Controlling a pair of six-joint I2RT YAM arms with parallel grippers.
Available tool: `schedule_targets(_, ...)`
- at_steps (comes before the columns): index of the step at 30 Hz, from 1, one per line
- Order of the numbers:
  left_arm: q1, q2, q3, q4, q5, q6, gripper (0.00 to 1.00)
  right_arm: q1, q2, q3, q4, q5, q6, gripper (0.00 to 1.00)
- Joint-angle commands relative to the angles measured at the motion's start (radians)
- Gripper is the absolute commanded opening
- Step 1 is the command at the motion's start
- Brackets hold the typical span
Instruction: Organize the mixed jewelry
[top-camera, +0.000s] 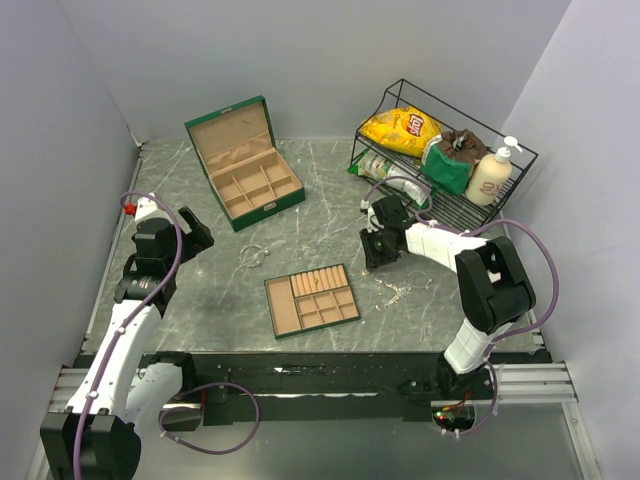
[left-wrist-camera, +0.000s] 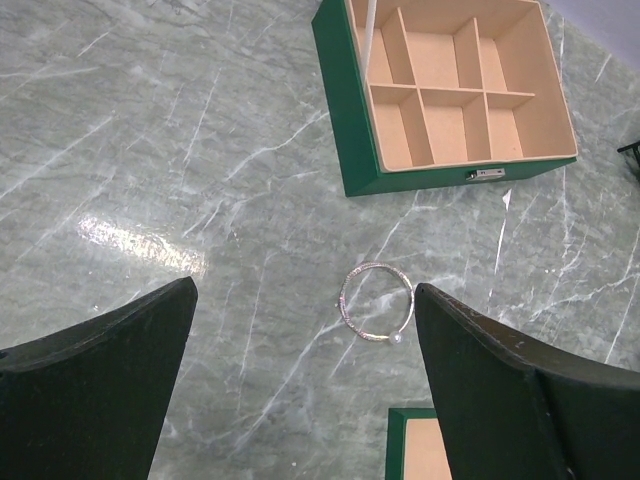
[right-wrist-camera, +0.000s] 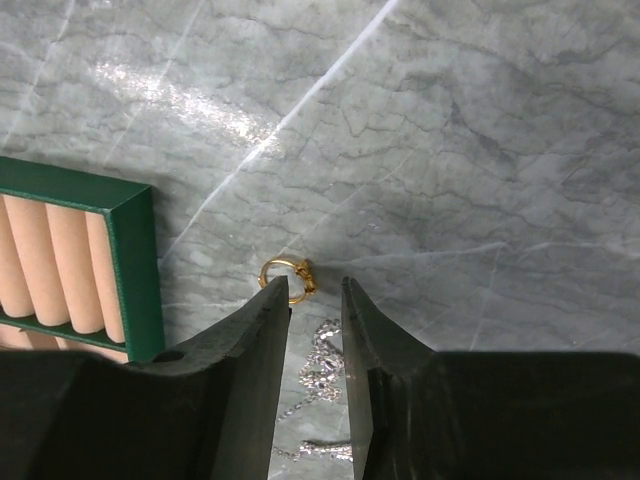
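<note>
Just past the tips of your right hand lies a small round gold metal ring. It is flat on the grey marble desk, very near the fingertips but not touching them. It sits a little off the gap, on the left, toward the flat green tray with tan rolls. The ring is round, so it has no long side. Its little knot points away from the tray.

Your right hand is almost pressed together, with only a thin gap. It pinches nothing that I can see. A thin silvery chain lies on the desk under that gap.

I think you must shift the hand a bit to the left and spread it more, so one finger lands on each side of the ring.

Your left hand is spread wide and holds nothing. The round silvery wire bangle lies flat on the desk, closer to the hand's right finger. It has no long side either. Its small bead points near and right.

From above, the bangle lies to the right of the left hand, so that arm is nearer to it. The open green box with tan compartments waits farther off.
</note>
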Motion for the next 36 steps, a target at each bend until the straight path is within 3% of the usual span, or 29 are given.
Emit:
schedule_targets(1, -0.006, -0.001, 0.020, 0.024, 0.008, 0.015, 0.96, 0.015, 0.012, 0.011, -0.012, 0.015, -0.003, 0.35)
schedule_targets(29, -0.009, -0.028, 0.006, 0.026, -0.015, 0.001, 0.96, 0.038, 0.104, 0.088, -0.074, 0.030, -0.036, 0.25)
schedule_targets(36, -0.009, 0.073, 0.040, -0.015, 0.056, 0.022, 0.96, 0.041, 0.104, 0.086, -0.070, 0.022, -0.039, 0.12)
